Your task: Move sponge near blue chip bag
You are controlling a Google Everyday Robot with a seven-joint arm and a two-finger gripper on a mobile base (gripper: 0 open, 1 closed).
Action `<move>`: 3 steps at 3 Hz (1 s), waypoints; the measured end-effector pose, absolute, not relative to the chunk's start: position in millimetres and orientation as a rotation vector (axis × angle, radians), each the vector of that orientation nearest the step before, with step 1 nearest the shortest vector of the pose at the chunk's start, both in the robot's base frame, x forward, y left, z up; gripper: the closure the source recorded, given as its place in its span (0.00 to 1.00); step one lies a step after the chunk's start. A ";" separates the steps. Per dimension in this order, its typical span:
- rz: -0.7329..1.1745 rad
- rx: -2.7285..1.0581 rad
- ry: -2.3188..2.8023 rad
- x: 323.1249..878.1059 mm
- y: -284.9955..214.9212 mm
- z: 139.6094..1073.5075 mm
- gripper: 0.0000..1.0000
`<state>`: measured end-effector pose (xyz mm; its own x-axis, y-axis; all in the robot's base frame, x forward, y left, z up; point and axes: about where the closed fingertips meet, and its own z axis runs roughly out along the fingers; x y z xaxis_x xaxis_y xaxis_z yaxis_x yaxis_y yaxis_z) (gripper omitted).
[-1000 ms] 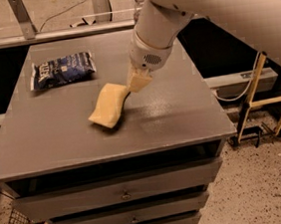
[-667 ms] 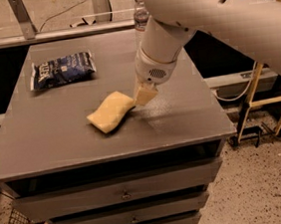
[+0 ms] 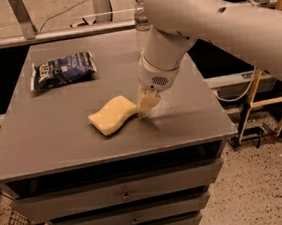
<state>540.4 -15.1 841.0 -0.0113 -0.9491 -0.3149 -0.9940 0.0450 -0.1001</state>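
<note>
Lying at the far left of the table (image 3: 44,145): blue chip bag (image 3: 62,70). Resting mid-table, well apart toward the near right: sponge (image 3: 112,116), long axis roughly left-right. Touching its right end, low over the surface: gripper (image 3: 147,102); open or clamped, cannot tell.
</note>
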 end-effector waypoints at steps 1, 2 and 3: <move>0.201 -1.975 2.007 543.4 -12.8 847.5 0.51; 0.198 -1.979 1.989 544.6 -10.2 851.3 0.28; 0.204 -2.000 1.956 545.3 -3.5 855.5 0.04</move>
<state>545.3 -3.5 855.5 0.0445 -0.9425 -0.3312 -0.9905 0.0016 -0.1374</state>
